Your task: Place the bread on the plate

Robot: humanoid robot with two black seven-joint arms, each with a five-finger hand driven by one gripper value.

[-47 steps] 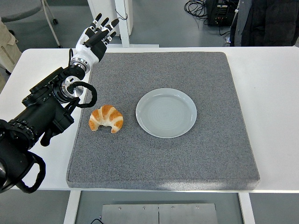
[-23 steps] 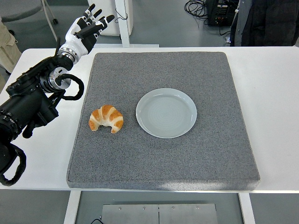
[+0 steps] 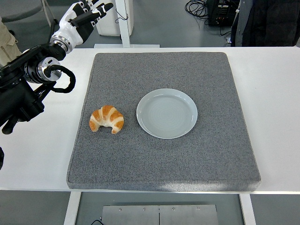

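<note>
Grey mat (image 3: 164, 154) covered most of the table (image 3: 276, 93), likely as padding. Empty plate (image 3: 167, 113) sat mid-mat, bread (image 3: 107, 119) just left of it, untouched. Left hand (image 3: 80, 21) hovered far-left, fingers spread, holding nothing.

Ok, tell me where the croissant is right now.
In the head view the croissant lies on the grey mat, left of centre, just left of the empty plate and apart from it, untouched by the left hand.
</note>
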